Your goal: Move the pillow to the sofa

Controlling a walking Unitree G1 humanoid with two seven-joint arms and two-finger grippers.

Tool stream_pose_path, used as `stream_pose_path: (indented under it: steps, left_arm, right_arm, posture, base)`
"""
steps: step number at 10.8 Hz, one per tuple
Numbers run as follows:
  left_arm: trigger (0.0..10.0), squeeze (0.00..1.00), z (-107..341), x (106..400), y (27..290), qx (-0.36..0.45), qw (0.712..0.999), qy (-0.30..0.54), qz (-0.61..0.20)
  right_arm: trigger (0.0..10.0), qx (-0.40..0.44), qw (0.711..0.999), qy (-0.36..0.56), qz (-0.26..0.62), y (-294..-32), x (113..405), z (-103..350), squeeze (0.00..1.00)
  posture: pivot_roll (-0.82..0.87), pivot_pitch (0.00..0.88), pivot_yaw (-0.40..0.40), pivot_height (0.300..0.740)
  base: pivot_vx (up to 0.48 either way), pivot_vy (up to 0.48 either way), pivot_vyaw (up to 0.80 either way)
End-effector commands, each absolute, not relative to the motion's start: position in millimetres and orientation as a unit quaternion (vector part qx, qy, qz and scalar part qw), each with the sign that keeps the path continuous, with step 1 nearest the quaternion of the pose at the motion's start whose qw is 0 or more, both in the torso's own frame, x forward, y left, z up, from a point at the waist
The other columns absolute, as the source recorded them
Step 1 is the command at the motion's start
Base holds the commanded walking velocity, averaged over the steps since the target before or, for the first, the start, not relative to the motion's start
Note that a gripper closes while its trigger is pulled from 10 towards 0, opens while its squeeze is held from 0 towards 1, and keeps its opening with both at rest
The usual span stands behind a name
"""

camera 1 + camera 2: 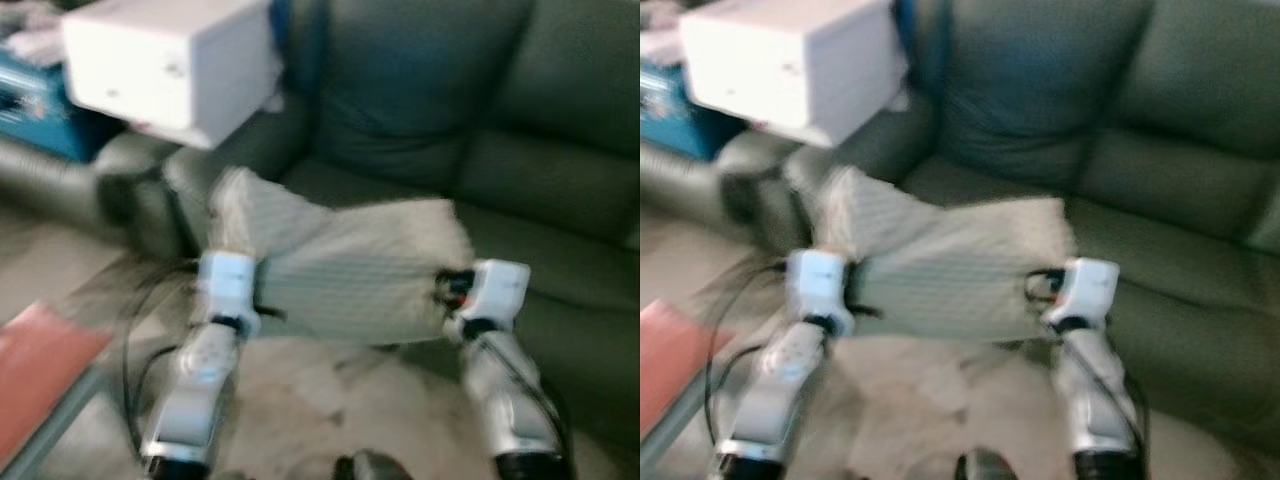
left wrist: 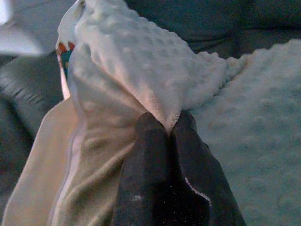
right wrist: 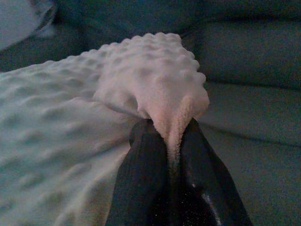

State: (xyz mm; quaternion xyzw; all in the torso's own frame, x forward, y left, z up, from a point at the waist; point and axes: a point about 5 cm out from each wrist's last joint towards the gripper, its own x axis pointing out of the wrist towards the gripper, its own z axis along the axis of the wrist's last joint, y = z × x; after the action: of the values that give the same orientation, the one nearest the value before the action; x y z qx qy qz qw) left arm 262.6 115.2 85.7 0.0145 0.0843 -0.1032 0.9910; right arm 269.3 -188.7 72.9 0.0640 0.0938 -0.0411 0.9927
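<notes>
A cream pillow (image 1: 345, 265) with a bumpy cover hangs between my two arms, in front of the dark green sofa (image 1: 560, 190) and over its seat edge. My left gripper (image 2: 167, 129) is shut on the pillow's left corner, its black fingers (image 2: 146, 160) pinching a fold of the fabric. At the right corner, my right gripper (image 3: 169, 132) is shut on another fold. The white wrists (image 1: 228, 285) (image 1: 495, 290) sit at either side of the pillow (image 1: 950, 270). The head views are blurred.
A white box (image 1: 165, 65) rests on the sofa's left armrest, with blue items (image 1: 35, 100) behind it. A reddish flat thing (image 1: 40, 365) lies on a table edge at the lower left. Black cables (image 1: 135, 350) loop from my left arm above the pale floor.
</notes>
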Motion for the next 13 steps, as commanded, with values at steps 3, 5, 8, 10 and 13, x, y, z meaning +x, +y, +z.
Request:
stream_pose_path:
  steps: [3,5,8,10,13]
  left_arm:
    - [10.0,0.0,93.1,264.2,121.0,0.016,0.993,0.065,-0.095]
    - [10.0,0.0,92.7,263.3,120.9,0.016,0.993,0.065,-0.099]
    - [10.0,0.0,92.0,262.8,120.4,0.015,0.993,0.068,-0.1]
    - [10.0,0.0,92.3,262.7,120.6,0.015,0.992,0.068,-0.103]
    - [10.0,0.0,92.9,262.9,120.5,0.014,0.992,0.069,-0.104]
  right_arm:
    - [10.0,0.07,0.993,0.085,-0.033,-181.8,271.0,77.1,0.0]
    - [10.0,0.074,0.993,0.082,-0.033,-183.3,271.0,77.6,0.0]
    - [10.0,0.079,0.993,0.08,-0.035,-182.9,270.0,77.6,0.0]
    - [10.0,0.08,0.993,0.08,-0.036,-182.7,269.1,77.4,0.0]
    - [10.0,0.085,0.993,0.078,-0.031,-180.1,268.6,77.6,0.0]
  posture:
    - [-0.05,0.0,-0.015,0.74]
    - [-0.05,0.0,-0.015,0.74]
    - [-0.05,0.0,-0.011,0.74]
    - [-0.05,0.0,-0.006,0.74]
    - [-0.05,0.0,-0.005,0.74]
  base:
    - [0.0,0.0,-0.77]
    - [0.0,0.0,-0.77]
    - [0.0,-0.175,0.0]
    - [0.0,-0.272,0.0]
    - [0.0,-0.284,0.0]
